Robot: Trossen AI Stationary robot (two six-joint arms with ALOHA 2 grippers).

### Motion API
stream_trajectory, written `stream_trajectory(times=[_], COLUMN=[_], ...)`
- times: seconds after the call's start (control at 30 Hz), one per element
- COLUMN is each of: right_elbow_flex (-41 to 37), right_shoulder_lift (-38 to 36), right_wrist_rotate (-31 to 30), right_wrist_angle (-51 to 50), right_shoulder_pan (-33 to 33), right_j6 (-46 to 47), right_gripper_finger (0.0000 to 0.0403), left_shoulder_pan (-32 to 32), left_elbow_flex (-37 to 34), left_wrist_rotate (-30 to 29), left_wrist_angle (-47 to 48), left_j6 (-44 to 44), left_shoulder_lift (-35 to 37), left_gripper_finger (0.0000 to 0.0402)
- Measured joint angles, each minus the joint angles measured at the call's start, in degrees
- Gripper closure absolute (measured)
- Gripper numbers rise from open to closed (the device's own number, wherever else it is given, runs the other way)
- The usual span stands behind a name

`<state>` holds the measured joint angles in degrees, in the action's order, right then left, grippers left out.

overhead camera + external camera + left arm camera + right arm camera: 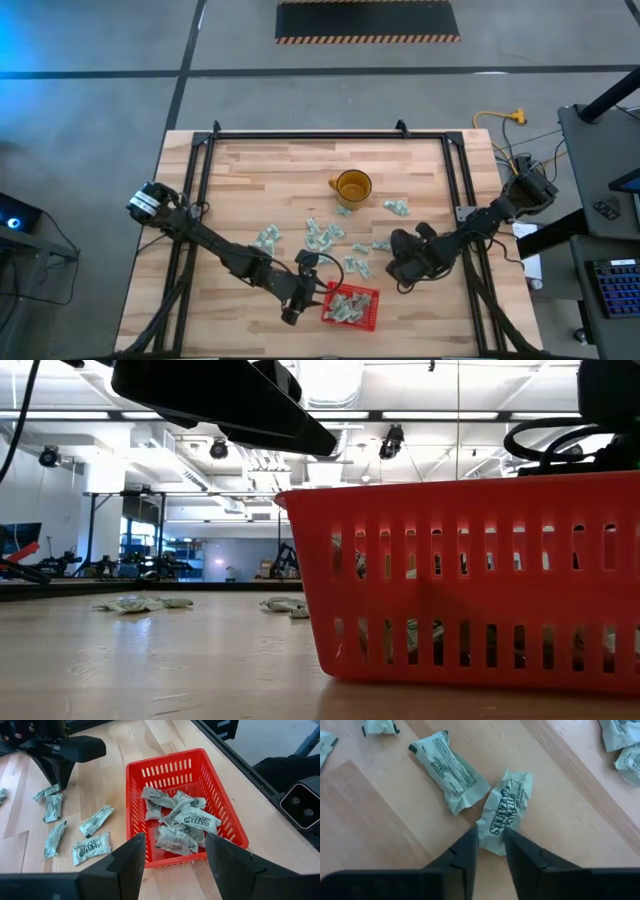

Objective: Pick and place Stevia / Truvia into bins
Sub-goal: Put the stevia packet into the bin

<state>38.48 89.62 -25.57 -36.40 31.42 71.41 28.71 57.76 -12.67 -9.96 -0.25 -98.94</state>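
Only your right wrist view shows the right gripper fingers pinching a "Stevia" packet; left gripper fingers gape, empty, over the red basket.

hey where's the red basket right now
In the high view, the red basket sits near the table's front edge, a bit right of centre, already holding packets. The left gripper hovers open just beside it, and the yellow mug stands farther back.

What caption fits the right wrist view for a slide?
Right gripper closing on the end of a crumpled Stevia packet on the wooden table, another packet lying beside it.
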Motion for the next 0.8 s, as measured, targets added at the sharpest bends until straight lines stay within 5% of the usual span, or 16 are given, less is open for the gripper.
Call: stream_trajectory(times=[0.2,0.5,0.8], right_elbow_flex=[0.49,6.05,13.07], right_shoulder_lift=[0.03,-0.31,-0.28], right_wrist_rotate=[0.38,-1.62,-6.3], right_wrist_angle=[-0.56,-13.72,-14.01], right_shoulder_pan=[0.0,0.73,6.15], right_j6=[-4.68,-2.66,-7.02], right_gripper_finger=[0.0388,0.0393,0.0394], left_shoulder_pan=[0.0,0.0,0.0], left_elbow_flex=[0.0,-0.02,-0.04], left_wrist_rotate=[0.0,0.0,-0.35], left_wrist_angle=[0.02,0.48,7.34], left_j6=[0.02,0.02,-2.49], left_shoulder_lift=[-0.02,-0.02,-0.02], left_gripper_finger=[0.0212,0.0212,0.0212])
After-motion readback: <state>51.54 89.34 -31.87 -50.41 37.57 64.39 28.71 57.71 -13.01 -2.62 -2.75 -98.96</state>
